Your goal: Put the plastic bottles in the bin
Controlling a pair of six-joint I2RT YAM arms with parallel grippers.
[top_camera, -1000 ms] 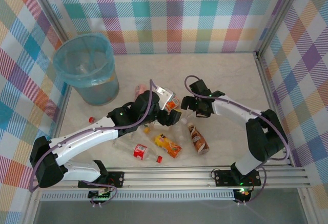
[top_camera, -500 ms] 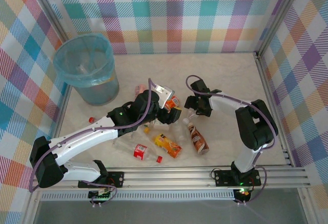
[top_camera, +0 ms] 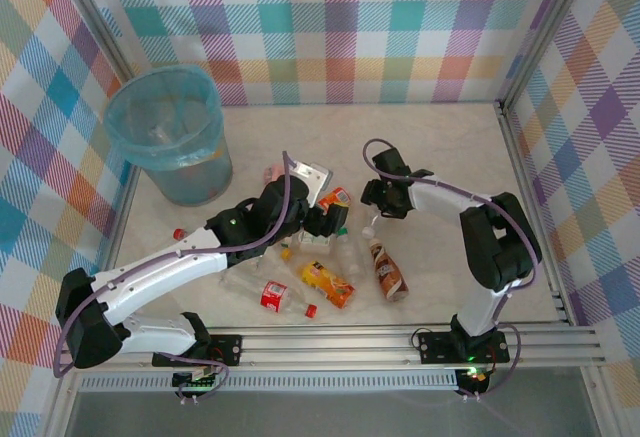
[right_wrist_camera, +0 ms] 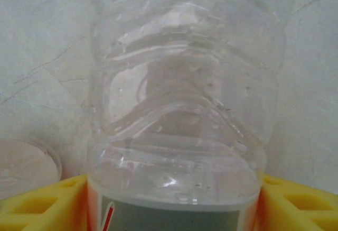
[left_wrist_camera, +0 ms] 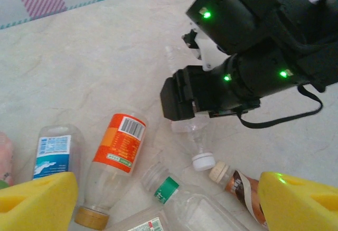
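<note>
While your right gripper (right_wrist_camera: 169, 205) pinches the clear ribbed plastic bottle (right_wrist_camera: 179, 99), the left gripper (left_wrist_camera: 169, 210) hangs spread. Its slick wall may slip free when you lift.

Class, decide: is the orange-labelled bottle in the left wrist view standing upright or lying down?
Lying down: the orange-labelled bottle rests lengthwise on the table, with its label and barcode facing up.

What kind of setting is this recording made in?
Probably a staged robot test booth, not a home: checked cloth walls on metal posts, two arms bolted to a rail, bottles strewn beside a lined bin.
</note>
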